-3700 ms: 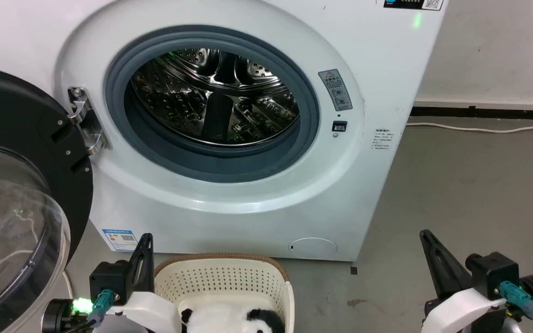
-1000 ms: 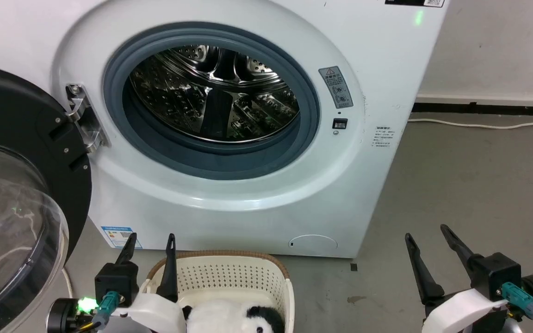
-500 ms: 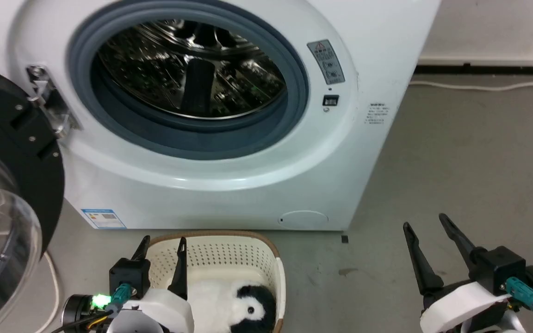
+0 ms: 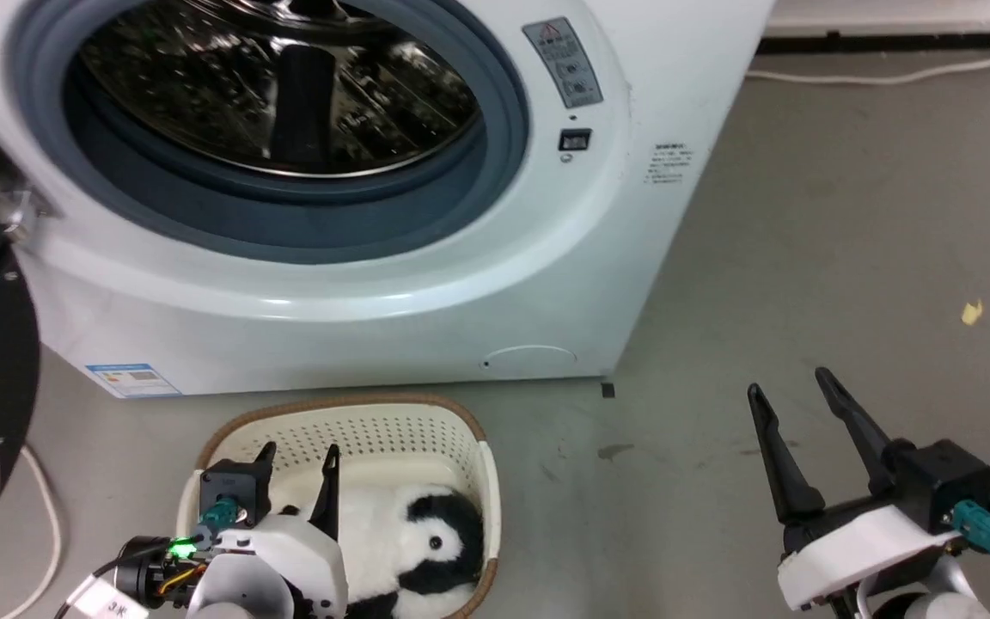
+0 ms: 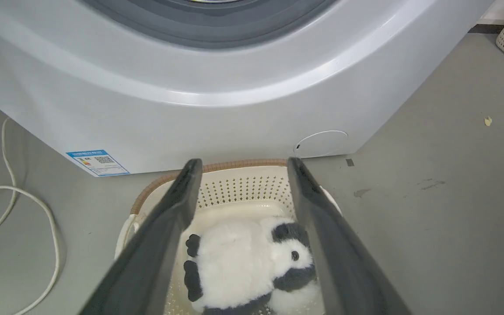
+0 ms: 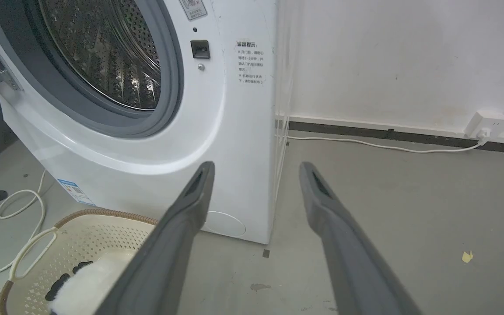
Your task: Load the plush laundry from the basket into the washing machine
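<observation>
The plush laundry (image 5: 239,262) lies in the basket (image 5: 234,166) on the floor before the washing machine (image 4: 461,284), left gripper (image 5: 244,162) spread above, apparently to straddle it, right gripper (image 4: 787,383) likewise spread, idle.

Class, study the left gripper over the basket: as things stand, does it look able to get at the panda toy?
Probably yes. The left gripper is open above the basket, its fingers framing the panda, which lies uncovered with nothing between it and the fingers.
</observation>
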{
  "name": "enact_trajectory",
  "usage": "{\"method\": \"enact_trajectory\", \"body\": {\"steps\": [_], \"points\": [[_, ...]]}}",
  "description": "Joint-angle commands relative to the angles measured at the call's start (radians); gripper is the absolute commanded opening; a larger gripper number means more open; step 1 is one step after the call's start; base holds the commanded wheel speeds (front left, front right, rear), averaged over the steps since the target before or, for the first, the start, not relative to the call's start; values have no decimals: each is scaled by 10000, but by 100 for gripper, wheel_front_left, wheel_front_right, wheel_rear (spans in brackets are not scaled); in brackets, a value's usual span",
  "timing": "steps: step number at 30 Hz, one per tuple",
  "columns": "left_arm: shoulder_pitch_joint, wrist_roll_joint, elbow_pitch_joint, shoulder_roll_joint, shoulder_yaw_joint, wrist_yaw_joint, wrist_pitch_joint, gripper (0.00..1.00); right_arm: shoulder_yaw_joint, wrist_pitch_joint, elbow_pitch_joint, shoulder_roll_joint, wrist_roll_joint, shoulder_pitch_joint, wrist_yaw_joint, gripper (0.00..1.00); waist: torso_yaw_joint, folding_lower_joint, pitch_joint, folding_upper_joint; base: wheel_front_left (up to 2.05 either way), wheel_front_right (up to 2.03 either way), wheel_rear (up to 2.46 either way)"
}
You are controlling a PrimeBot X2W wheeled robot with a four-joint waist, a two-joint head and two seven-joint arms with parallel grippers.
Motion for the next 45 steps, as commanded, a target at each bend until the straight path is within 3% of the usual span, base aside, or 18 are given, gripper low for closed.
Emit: {"method": "enact_trajectory", "body": {"steps": [1, 17, 32, 45], "points": [[-258, -84, 313, 139, -16, -68, 82, 100, 35, -110, -32, 3, 135, -219, -3, 100, -159, -1, 195, 0, 0, 0, 0], [-1222, -745, 2482, 709, -308, -338, 960, 100, 179, -444, -123, 4, 560, -617, -4, 100, -736, -1, 1334, 0, 0, 0, 0], [-2264, -1246, 4186, 1280, -667, -508, 1152, 100, 451, -757, -198, 5, 911, -927, -6, 100, -1288, -1, 2523, 0, 0, 0, 0], [-3581, -1746, 5887, 1955, -939, -481, 1621, 100, 634, -1070, -294, 6, 1422, -1333, -7, 100, -1979, -1, 3801, 0, 0, 0, 0]]}}
